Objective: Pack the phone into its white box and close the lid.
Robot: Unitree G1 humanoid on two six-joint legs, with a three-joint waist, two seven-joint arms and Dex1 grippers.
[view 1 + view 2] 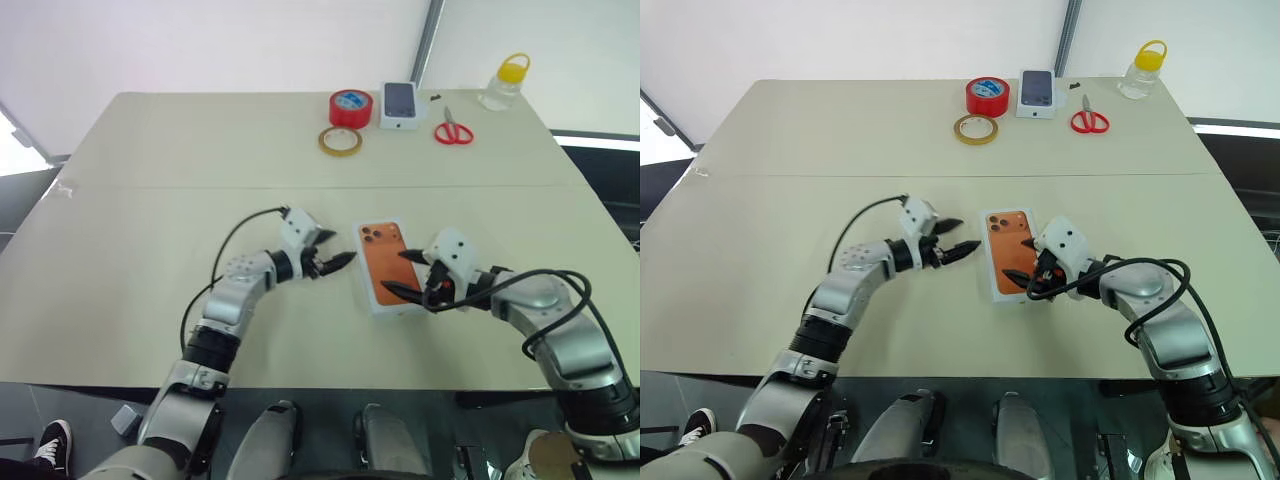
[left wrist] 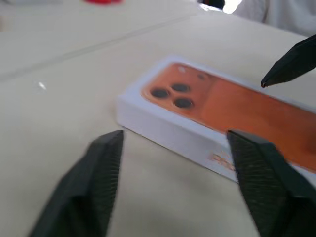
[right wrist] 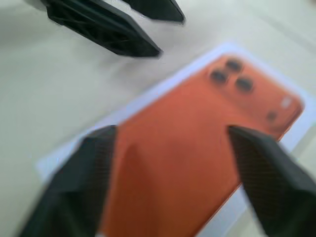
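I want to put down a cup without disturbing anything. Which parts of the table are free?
Free: the beige table left of the left gripper, and its near edge. Crowded: around the white box with orange top under the right gripper; far edge with red tape roll, red-handled scissors.

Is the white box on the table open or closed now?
Closed: the white box shows one solid block with an orange phone picture on top, no separate lid beside it.

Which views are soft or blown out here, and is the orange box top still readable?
Right wrist view: motion-blurred, the orange-printed box smeared, lens cluster still visible. Left wrist view: softly blurred, box readable, faint lettering on its side not legible. Both eye views: sharp, bright white backdrop washed out, even light on the table, faint shadows under the open left gripper and open right gripper.
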